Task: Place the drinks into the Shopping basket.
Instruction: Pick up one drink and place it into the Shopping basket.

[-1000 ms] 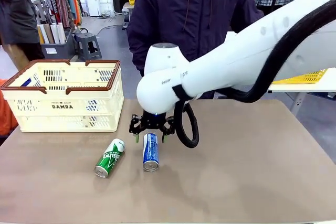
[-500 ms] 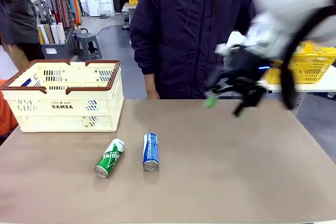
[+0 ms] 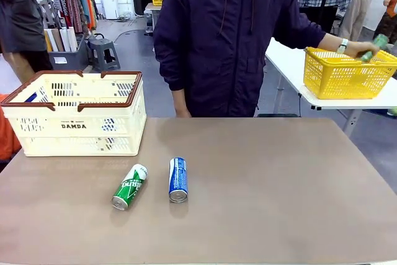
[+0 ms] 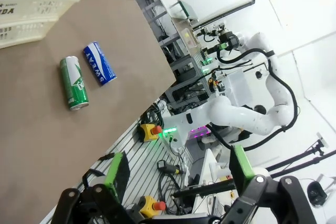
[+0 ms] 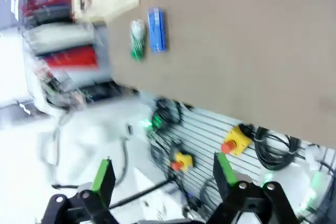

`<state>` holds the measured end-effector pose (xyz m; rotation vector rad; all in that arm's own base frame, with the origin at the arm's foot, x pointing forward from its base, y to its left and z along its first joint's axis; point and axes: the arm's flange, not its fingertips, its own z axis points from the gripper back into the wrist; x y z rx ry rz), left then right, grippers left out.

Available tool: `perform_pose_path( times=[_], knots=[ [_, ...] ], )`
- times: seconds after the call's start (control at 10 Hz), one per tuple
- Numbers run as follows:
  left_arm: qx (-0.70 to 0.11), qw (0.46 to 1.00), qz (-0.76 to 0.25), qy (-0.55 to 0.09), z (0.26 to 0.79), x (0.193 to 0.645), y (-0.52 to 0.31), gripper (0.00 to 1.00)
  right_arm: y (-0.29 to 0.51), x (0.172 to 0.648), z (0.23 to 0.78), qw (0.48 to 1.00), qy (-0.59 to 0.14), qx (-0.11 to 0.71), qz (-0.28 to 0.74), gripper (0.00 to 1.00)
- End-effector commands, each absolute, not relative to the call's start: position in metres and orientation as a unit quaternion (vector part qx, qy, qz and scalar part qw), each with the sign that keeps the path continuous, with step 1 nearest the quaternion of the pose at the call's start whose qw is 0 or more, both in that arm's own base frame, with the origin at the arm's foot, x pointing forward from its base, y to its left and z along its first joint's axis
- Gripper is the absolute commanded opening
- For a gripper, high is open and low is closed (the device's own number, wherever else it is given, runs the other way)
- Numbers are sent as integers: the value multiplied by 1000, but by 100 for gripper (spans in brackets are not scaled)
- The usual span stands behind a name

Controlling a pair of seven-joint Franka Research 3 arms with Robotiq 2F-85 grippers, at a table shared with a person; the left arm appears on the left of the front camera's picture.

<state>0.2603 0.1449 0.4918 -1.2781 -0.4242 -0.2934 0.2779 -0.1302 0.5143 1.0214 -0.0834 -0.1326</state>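
My left claw [image 4: 177, 182] and right claw [image 5: 163, 181] both hang wide and empty, high off the near edge of the desk [image 3: 279, 190]. Out from them, left of centre, the green can [image 3: 129, 187] and blue can [image 3: 178, 179] lie on their sides just beside each other. Their long axes run near to far, silver ends toward me. I judge the left claw the nearer one. Beyond the cans, at the far left, stands the Shopping basket [image 3: 77, 130], upright.

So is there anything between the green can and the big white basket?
Nothing. In the front view the table is bare between the green can and the Shopping basket.
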Motion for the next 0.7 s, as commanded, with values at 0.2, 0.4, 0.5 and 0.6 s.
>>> perform_pose_path(
  times=[0.2, 0.4, 0.5, 0.6],
  knots=[
    [-595, 767, -133, -198, 495, 259, 144, 100, -162, 263, 429, 808, -144, 539, -190, 100],
    [-595, 767, -133, -198, 495, 259, 144, 100, -185, 249, 470, 806, -96, 562, -160, 100],
    [-595, 767, -133, -198, 495, 259, 144, 100, -185, 249, 470, 806, -96, 562, -160, 100],
    [-595, 767, -133, -198, 495, 259, 144, 100, -185, 249, 470, 806, -96, 562, -160, 100]
  ],
)
